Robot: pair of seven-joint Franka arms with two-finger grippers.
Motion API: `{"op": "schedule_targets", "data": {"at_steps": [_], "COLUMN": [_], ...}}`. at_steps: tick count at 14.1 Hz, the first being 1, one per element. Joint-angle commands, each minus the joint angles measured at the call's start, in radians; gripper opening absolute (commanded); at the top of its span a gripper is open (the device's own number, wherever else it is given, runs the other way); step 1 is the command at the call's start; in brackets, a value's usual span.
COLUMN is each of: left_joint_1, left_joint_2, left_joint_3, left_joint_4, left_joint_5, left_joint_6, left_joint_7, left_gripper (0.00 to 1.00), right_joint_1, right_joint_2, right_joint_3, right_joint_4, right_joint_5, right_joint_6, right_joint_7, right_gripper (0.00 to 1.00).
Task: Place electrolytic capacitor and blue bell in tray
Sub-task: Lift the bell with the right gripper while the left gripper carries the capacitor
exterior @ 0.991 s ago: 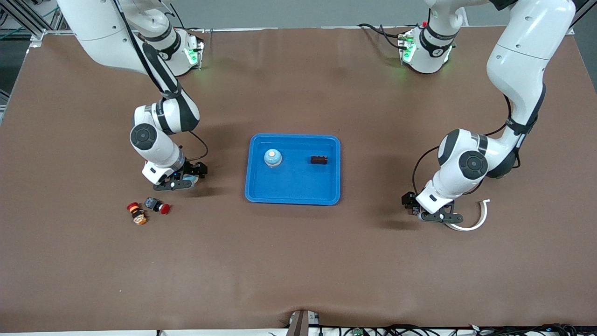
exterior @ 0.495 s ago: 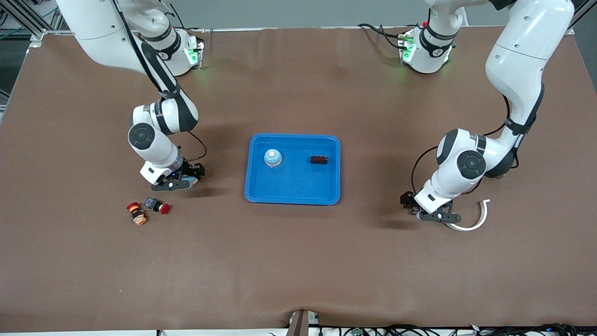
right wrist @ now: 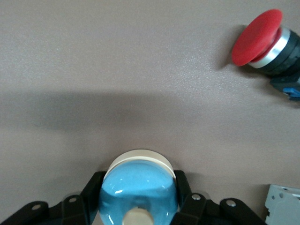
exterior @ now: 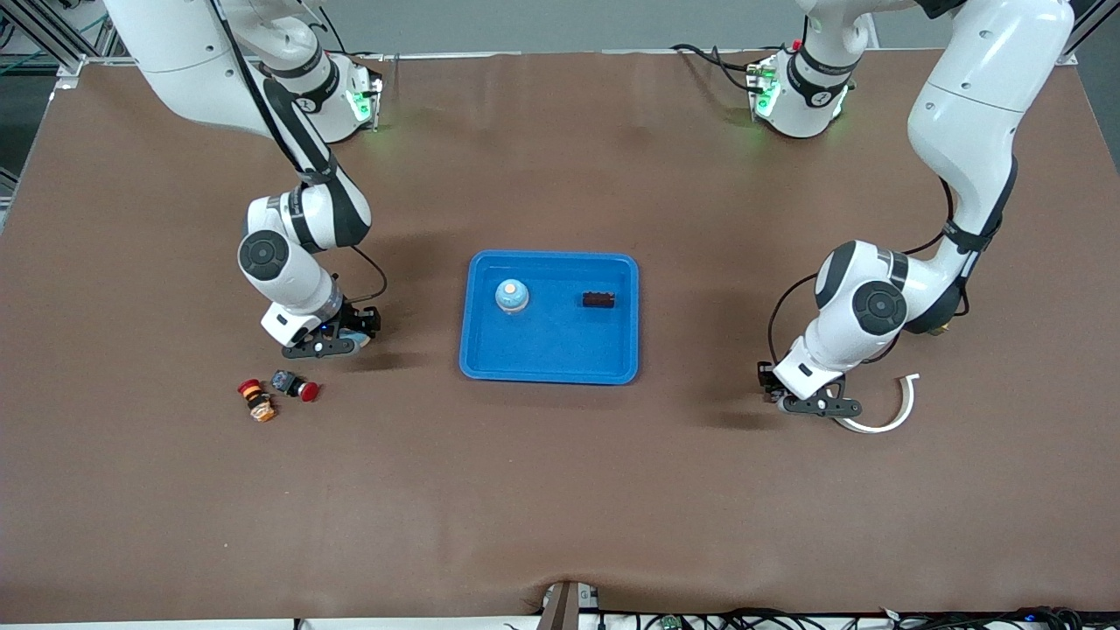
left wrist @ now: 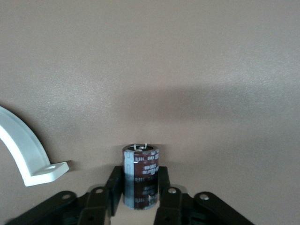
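Both arms have edged slightly since a second ago, and both grippers have closed partway. Left gripper (left wrist: pixel 140 187) now grips an electrolytic capacitor (left wrist: pixel 140 176) low over the brown counter (exterior: pixel 560 490), beside a white curved bracket (exterior: pixel 888 416). Right gripper (right wrist: pixel 138 197) grips a blue bell (right wrist: pixel 138 190) near two red push buttons (exterior: pixel 278 390). Another bell (exterior: pixel 512 296) and another capacitor (exterior: pixel 598 300) already lie in the tray (exterior: pixel 549 372) mid-counter, unmoved.
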Motion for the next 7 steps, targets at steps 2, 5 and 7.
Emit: {"op": "schedule_targets", "data": {"at_steps": [2,5,7], "left_joint_1": [0.001,0.007,0.004], "left_joint_2": [-0.006,-0.012,-0.019], "left_joint_3": [-0.002,-0.002,-0.004], "left_joint_4": [-0.006,-0.006,0.004], "left_joint_5": [0.03,0.03,0.032], "left_joint_6": [0.005,0.002,-0.034], "left_joint_7": [-0.036,-0.062,-0.19], "left_gripper": [0.0,0.0,0.0], "right_joint_1": [-0.001,0.003,0.023], "right_joint_2": [-0.067,-0.086,-0.081], "right_joint_3": [0.051,0.117,0.154], "right_joint_4": [0.054,0.151,0.221], "right_joint_5": [0.037,0.101,0.104], "right_joint_6": [-0.178,-0.325,-0.38], "right_joint_7": [0.061,0.185,0.315], "right_gripper": [0.3,0.3,0.3]}}
